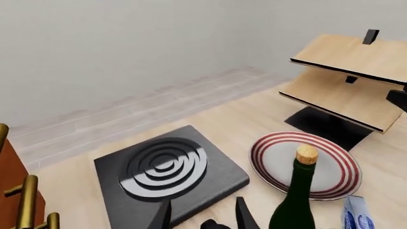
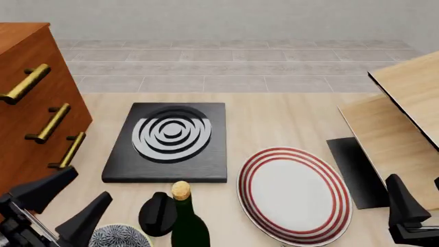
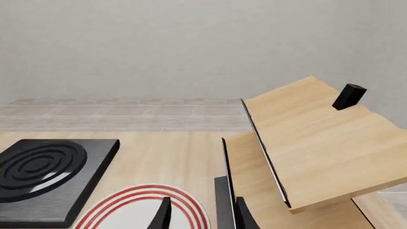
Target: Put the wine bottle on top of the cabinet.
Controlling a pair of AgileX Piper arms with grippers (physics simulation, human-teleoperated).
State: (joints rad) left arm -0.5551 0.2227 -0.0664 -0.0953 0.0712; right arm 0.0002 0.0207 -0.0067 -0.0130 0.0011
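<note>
The wine bottle [image 2: 186,226] stands upright on the table near the front edge, dark green with a tan cork; in the left wrist view the wine bottle [image 1: 296,200] rises beside the fingers, not between them. The cabinet [image 2: 28,103], reddish-brown with brass bar handles, fills the left side, and a strip of the cabinet [image 1: 9,181] shows in the left wrist view. My left gripper [image 2: 89,184] is open and empty, between cabinet and bottle. My right gripper [image 2: 415,182] at the front right is open and empty, and the right gripper [image 3: 203,200] is to the right of the plate.
A black ringed stove plate [image 2: 168,144] lies mid-table. A red-striped plate [image 2: 329,180] sits right of the bottle. A black round knob [image 2: 158,213] and a patterned bowl [image 2: 120,236] sit by the bottle's base. A pale-wood slanted shelf [image 2: 404,118] stands at the right.
</note>
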